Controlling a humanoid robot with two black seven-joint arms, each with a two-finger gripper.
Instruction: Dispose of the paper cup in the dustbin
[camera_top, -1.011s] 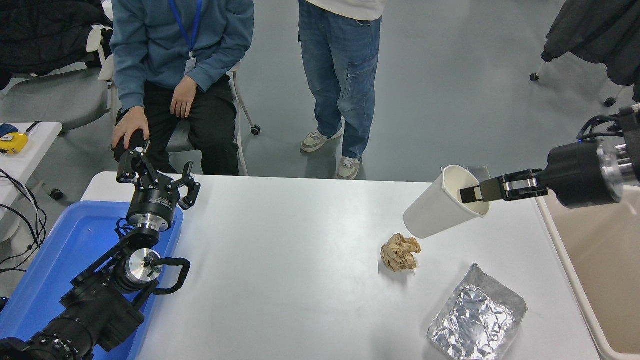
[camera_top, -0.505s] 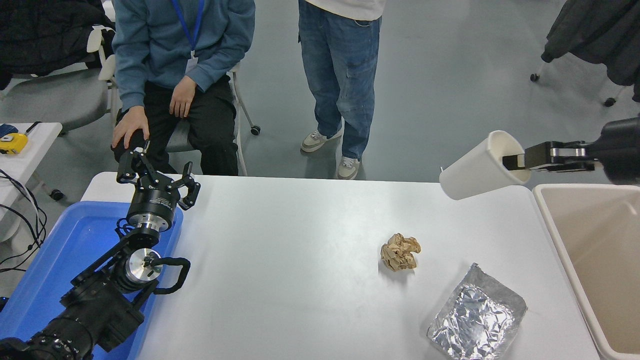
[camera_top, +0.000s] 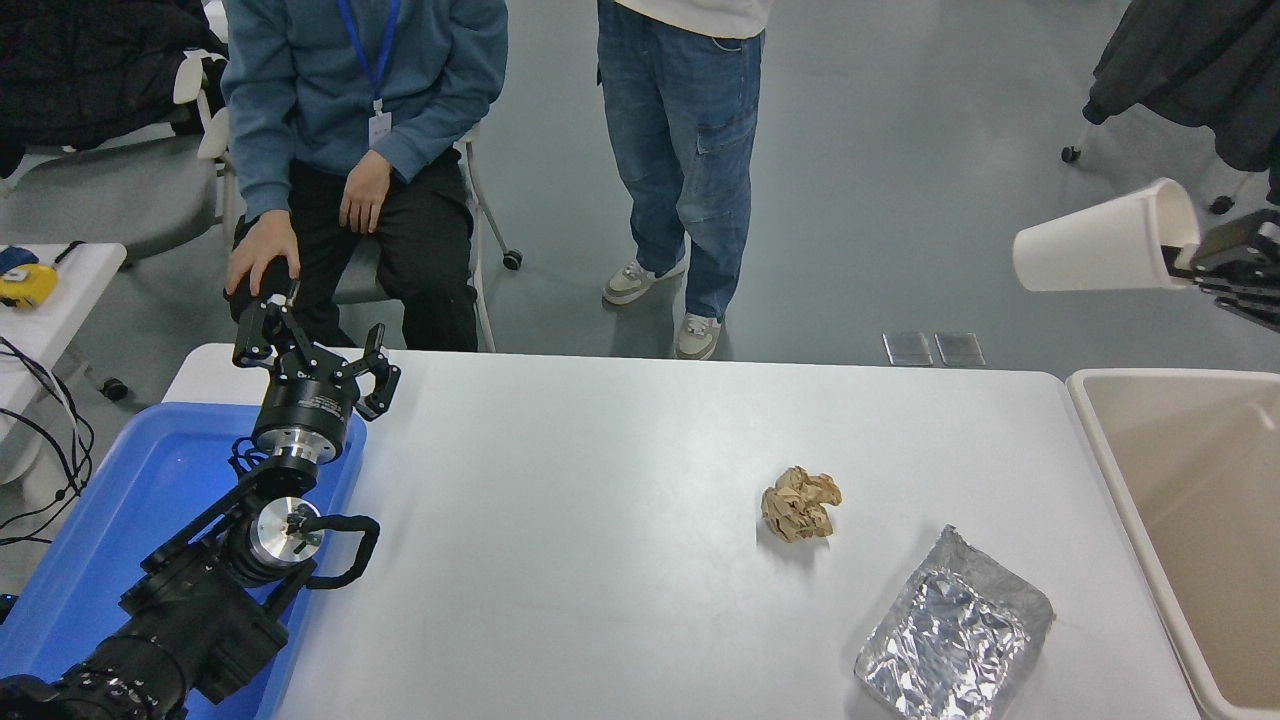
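My right gripper (camera_top: 1185, 262): I am pinching the paper cup's rim at the picture's right edge.
Paper cup (camera_top: 1100, 243): lying sideways in the air, base pointing left, above and behind the dustbin (camera_top: 1105, 462).
Table (camera_top: 600, 520): carrying a crumpled brown paper ball (camera_top: 800, 503) and a silver foil pouch (camera_top: 950, 630).
My left gripper (camera_top: 318, 352): I am parking it, fingers spread, over the blue tray (camera_top: 110, 510).

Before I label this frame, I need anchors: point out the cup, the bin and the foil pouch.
cup (camera_top: 1095, 243), head view, middle of its white side wall.
bin (camera_top: 1100, 440), head view, left rim.
foil pouch (camera_top: 950, 640), head view, centre of its crinkled top.
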